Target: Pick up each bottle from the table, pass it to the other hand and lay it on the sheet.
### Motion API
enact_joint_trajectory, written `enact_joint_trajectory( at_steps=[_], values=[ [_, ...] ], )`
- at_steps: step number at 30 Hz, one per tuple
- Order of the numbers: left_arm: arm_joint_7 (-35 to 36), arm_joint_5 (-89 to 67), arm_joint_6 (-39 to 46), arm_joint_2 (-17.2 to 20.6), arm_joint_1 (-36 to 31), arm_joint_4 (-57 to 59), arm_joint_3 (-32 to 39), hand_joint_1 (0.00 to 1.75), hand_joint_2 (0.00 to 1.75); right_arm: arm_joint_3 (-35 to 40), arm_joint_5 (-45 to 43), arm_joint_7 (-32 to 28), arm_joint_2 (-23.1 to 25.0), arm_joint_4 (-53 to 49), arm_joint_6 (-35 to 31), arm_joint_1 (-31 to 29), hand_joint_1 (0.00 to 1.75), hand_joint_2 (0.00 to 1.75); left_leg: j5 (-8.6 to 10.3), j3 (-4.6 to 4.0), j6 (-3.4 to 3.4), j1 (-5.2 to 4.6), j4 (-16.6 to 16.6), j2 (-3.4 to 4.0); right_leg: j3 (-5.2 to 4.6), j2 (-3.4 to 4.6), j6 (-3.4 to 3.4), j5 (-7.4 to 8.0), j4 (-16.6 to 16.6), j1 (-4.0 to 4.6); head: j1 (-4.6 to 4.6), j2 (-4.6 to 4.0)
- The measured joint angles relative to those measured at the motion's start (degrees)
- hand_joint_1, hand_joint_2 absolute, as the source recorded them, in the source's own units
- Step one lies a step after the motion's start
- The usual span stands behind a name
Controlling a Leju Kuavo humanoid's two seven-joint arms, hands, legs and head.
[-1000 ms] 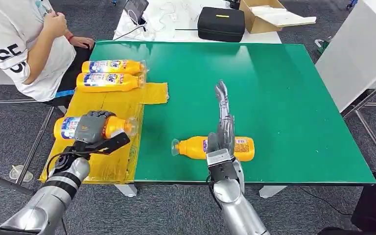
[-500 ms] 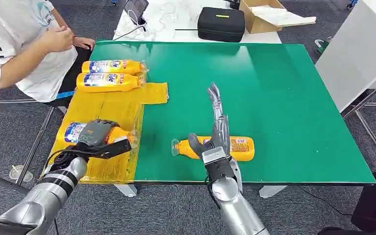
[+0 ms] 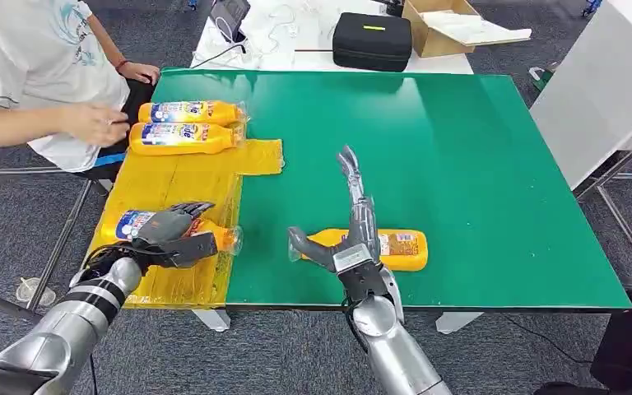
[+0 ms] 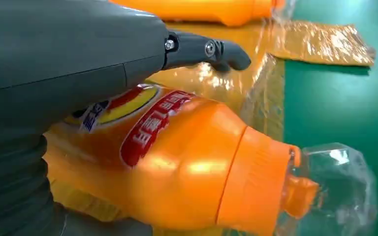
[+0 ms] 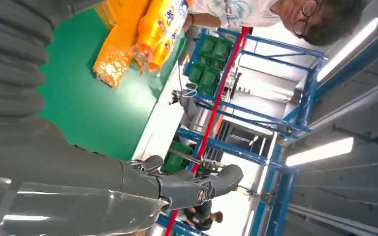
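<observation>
An orange bottle (image 3: 132,224) (image 4: 187,167) lies on the near end of the yellow sheet (image 3: 181,177), its clear cap toward the green table. My left hand (image 3: 173,233) rests over it, its fingers (image 4: 211,49) stretched out above the bottle with a gap showing beneath them. A second orange bottle (image 3: 399,247) lies on the table (image 3: 461,148) near its front edge. My right hand (image 3: 352,239) hovers over that bottle's neck end, fingers straight and thumb spread wide, holding nothing. Two more bottles (image 3: 188,123) (image 5: 157,24) lie side by side at the sheet's far end.
A person sits at the table's far left corner, one hand (image 3: 95,123) reaching beside the two far bottles. Behind the green table stands a white table with a black case (image 3: 372,39) and a cardboard box (image 3: 453,25). A white cabinet (image 3: 609,82) stands to the right.
My left hand lowered its bottle onto the sheet and its fingers lifted off. My right hand drifted left and its thumb spread out. The person's arm came down toward the far bottles.
</observation>
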Motion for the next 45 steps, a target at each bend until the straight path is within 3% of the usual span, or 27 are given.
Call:
enact_joint_trajectory(
  at_steps=[15,16,23,27,28,30,31,32,33,39,45],
  values=[
    [-0.46,1.18,-2.87,0.42,-0.32,0.0,0.0,0.0,1.75,0.0,-0.04,-0.04,0.22,1.97,0.18,-0.58,0.0,1.75,0.02,0.11,-0.02,0.0,0.0,0.0,0.1,0.0,0.0,0.0,0.0,0.0,-0.02,0.0],
    [-0.55,1.49,-3.46,0.42,-0.4,0.0,0.0,0.0,0.0,-0.02,-0.07,-0.07,0.26,2.03,0.18,-0.59,0.0,1.75,0.02,0.11,-0.02,0.0,0.0,0.0,0.1,0.0,0.0,0.0,0.0,0.0,-0.02,0.0],
    [-2.23,10.75,-9.12,0.46,-0.18,-1.23,-0.22,0.0,0.0,-0.09,0.46,-0.22,0.26,2.78,0.15,-0.85,0.0,1.75,0.02,0.12,-0.02,0.0,0.0,0.0,0.12,0.0,0.0,0.0,0.0,0.0,0.0,0.0],
    [-2.25,19.76,-9.49,0.44,1.51,-3.33,-0.04,0.0,0.0,-0.09,3.86,3.29,0.18,3.48,-0.2,-1.31,0.0,1.75,0.01,0.12,-0.02,0.0,0.0,0.04,0.1,0.01,0.0,0.0,0.0,0.0,0.0,0.02],
    [-2.25,19.76,-9.49,0.44,1.51,-3.33,-0.04,0.0,1.75,-0.09,3.86,3.29,0.18,3.48,-0.2,-1.31,0.0,1.75,0.01,0.12,-0.02,0.0,0.0,0.04,0.1,0.01,0.0,0.0,0.0,0.0,0.0,0.02],
    [-2.25,21.07,-9.42,0.44,1.7,-3.48,0.0,0.0,1.75,-0.07,4.16,3.59,0.13,3.57,-0.2,-1.41,0.0,1.75,0.01,0.12,-0.02,0.0,0.0,0.04,0.1,0.01,0.0,0.0,0.0,0.0,0.0,0.0],
    [-2.3,30.25,-6.9,-0.04,4.14,-5.86,1.12,0.0,1.75,0.18,10.35,10.07,-0.63,5.54,0.16,-2.77,0.0,1.75,0.01,0.11,-0.02,-0.01,0.0,0.06,0.05,0.01,0.0,0.0,-0.01,-0.01,-0.02,0.0],
    [-1.79,46.5,0.88,-3.63,8.62,-11.26,9.48,0.0,1.75,0.68,20.51,22.24,-3.5,9.95,4.73,-5.43,0.0,1.75,0.01,0.07,-0.01,-0.03,0.02,-0.03,0.05,-0.01,0.0,0.0,-0.02,-0.05,0.0,0.0],
    [-0.9,50.94,2.6,-5.82,10.68,-15.31,15.16,0.0,1.75,0.68,23.59,25.89,-5.42,11.96,7.58,-6.22,0.0,1.75,0.01,0.04,-0.01,-0.05,0.02,-0.03,0.05,0.0,0.01,0.01,-0.02,-0.07,-0.02,0.0],
    [1.05,56.98,-1.16,-9.62,14.2,-22.27,26.28,0.0,1.75,0.68,27.3,31.28,-10.49,17.34,14.3,-8.5,0.0,1.75,0.0,0.01,0.0,-0.04,0.02,-0.01,0.01,0.0,0.02,0.01,-0.02,-0.05,-0.02,0.0],
    [0.7,57.16,-0.85,-10.75,14.31,-22.99,30.19,0.0,1.75,1.16,28.52,32.46,-13.2,20.48,16.37,-9.39,0.0,1.75,0.0,0.02,-0.01,-0.01,0.02,0.0,0.01,0.0,0.01,0.01,-0.02,-0.01,0.0,0.0]
  ],
)
